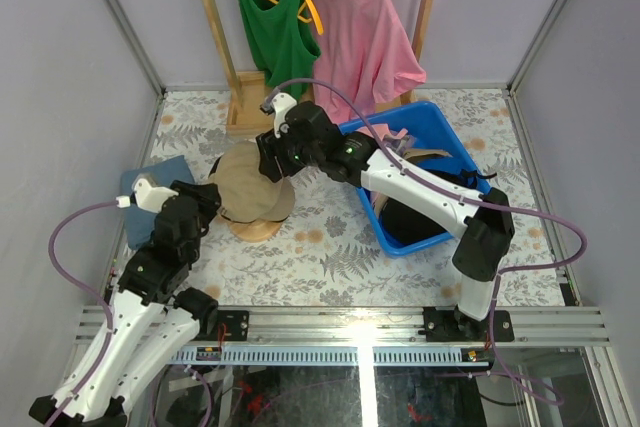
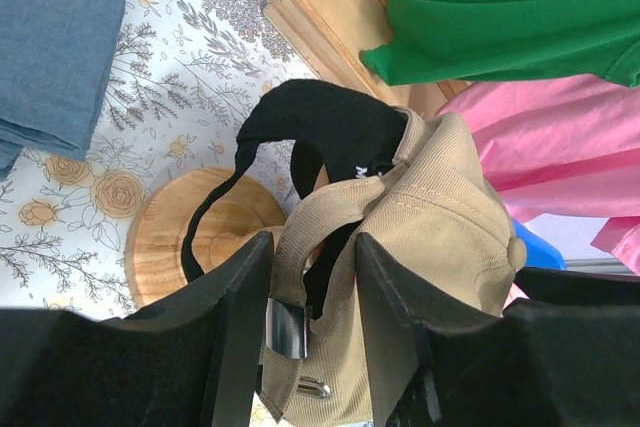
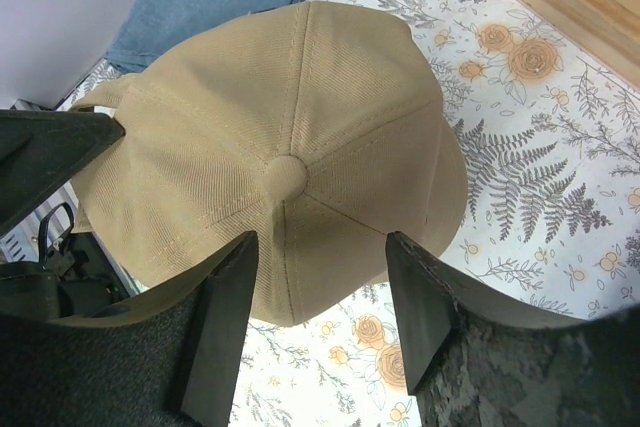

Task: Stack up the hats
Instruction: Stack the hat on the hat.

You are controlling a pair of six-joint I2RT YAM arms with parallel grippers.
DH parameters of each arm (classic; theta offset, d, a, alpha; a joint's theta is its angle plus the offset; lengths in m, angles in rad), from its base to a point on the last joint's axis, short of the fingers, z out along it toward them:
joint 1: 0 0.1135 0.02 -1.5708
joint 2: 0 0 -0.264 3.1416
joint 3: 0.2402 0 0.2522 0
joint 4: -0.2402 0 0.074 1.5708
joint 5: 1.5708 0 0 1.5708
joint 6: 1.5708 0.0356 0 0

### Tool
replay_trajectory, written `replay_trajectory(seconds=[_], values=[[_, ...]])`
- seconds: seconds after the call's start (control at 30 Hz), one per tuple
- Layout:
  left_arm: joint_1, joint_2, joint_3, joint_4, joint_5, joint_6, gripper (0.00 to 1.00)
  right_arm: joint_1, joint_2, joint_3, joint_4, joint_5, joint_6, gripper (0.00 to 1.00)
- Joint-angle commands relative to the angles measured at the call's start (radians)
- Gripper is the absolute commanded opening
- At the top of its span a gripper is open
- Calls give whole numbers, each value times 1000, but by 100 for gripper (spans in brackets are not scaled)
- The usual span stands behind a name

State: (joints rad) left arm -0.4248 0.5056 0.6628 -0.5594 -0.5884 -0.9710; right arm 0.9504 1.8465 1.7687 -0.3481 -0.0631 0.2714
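Observation:
A tan hat [image 1: 250, 187] sits over a black hat [image 2: 320, 117] on the round wooden stand [image 1: 255, 230]. In the left wrist view my left gripper [image 2: 312, 247] is partly open around the tan hat's [image 2: 440, 217] back strap, at its metal buckle. From above, that left gripper [image 1: 212, 197] is at the hat's left side. My right gripper [image 3: 322, 247] hovers open just over the tan hat's [image 3: 290, 147] crown, with nothing between its fingers. In the top view the right gripper [image 1: 268, 165] is at the hat's far side. More hats, one black [image 1: 405, 217], lie in the blue bin [image 1: 440, 127].
A folded blue cloth [image 1: 150, 182] lies left of the stand. Behind stands a wooden garment rack [image 1: 245, 107] with a green tank top [image 1: 270, 27] and a pink T-shirt [image 1: 360, 37]. The right arm stretches across the bin's left side.

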Motion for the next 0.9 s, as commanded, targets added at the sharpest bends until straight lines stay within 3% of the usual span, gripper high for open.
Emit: replay_trajectory(seconds=[0.0, 0.47, 0.87], values=[[1, 5, 46, -41, -43, 16, 39, 11, -55, 31, 8, 28, -16, 62], [1, 3, 103, -53, -56, 37, 57, 12, -78, 44, 6, 58, -21, 70], [1, -1, 118, -64, -65, 40, 59, 13, -83, 53, 4, 60, -22, 71]])
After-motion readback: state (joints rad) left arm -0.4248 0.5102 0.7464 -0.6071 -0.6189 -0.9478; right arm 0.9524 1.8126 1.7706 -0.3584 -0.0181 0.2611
